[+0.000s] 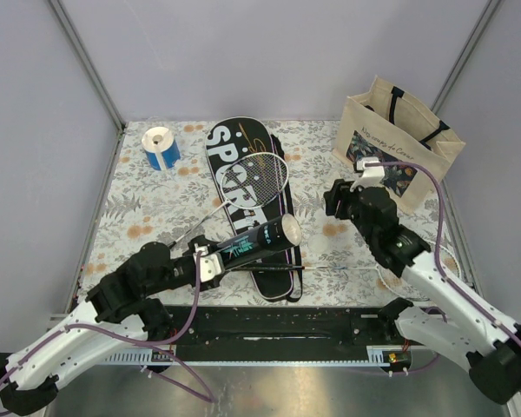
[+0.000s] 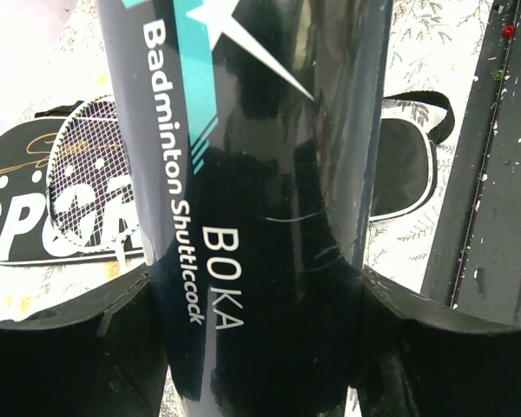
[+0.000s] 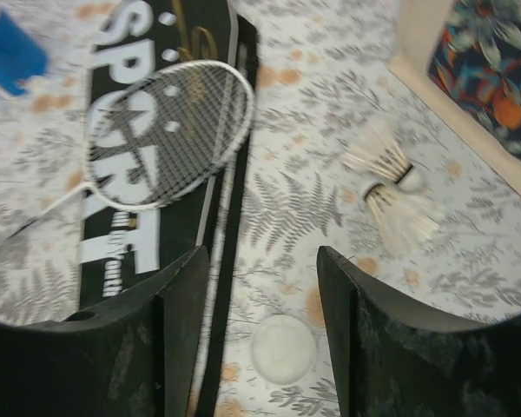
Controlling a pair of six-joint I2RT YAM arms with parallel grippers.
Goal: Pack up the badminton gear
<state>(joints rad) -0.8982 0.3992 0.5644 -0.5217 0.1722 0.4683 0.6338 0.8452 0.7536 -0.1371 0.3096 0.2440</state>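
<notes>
- L pincer [image 1: 215, 259] grips the black tube [image 1: 259, 239]. I see it mid-frame in top view, crossing the low end of the SPORT case [image 1: 234, 156].
- R pincer [image 3: 260, 295] is wide, holds nothing.
- White racket [image 1: 262, 178] lies on the case.
- 2 shuttlecocks [image 3: 399, 213] lie on the table [image 3: 295, 200], right side of R wrist view, near the tote bag [image 3: 486, 87].

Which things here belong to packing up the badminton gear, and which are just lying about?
Gear to pack: tube, racket, case, shuttlecocks.
Lying about: tote bag, tape roll.
</notes>
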